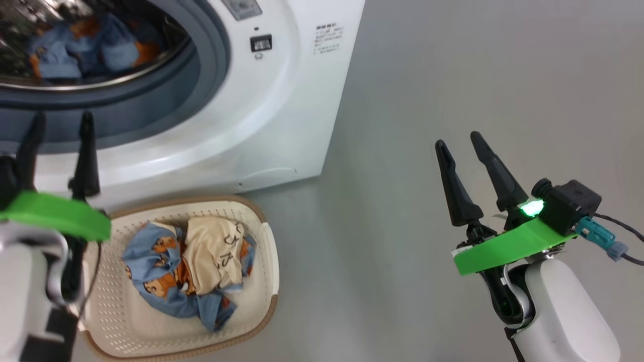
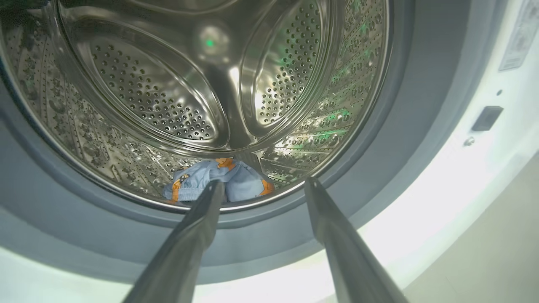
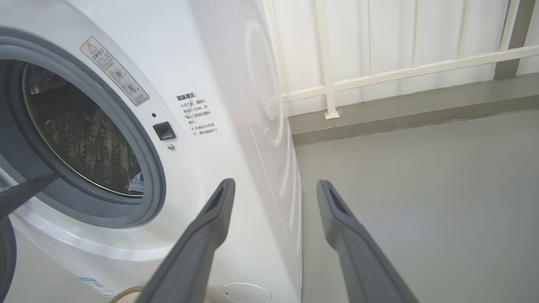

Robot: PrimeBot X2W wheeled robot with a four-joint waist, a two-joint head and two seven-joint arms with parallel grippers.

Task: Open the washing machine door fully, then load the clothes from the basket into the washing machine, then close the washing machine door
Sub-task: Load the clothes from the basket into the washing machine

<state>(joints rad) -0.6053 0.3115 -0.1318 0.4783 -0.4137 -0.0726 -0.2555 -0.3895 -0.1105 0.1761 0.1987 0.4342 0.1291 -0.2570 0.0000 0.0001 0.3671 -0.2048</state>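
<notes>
basket point(image 1: 267, 261): parked on the floor point(image 1: 453, 60), far edge tucked right under the washing machine point(image 1: 282, 100) front.

clothes point(image 1: 191, 264): blue bear stuff balled up with the cream piece, mid-basket toward the right wall. Tangled, so one grab may haul the whole clump, or tip that light basket.

left gripper point(image 1: 62, 120): fingers spread wide, nothing in them, above the basket's far-left corner at the opening's lip.

right gripper point(image 1: 458, 140): also spread and empty, over bare floor well right of the basket.

grey ring point(image 2: 404, 105): deep lip, so a trailing sleeve could drape there and jam the door later.

drum point(image 2: 147, 92): one bear garment point(image 2: 236, 185) sits low at the front edge and might slide out.
</notes>
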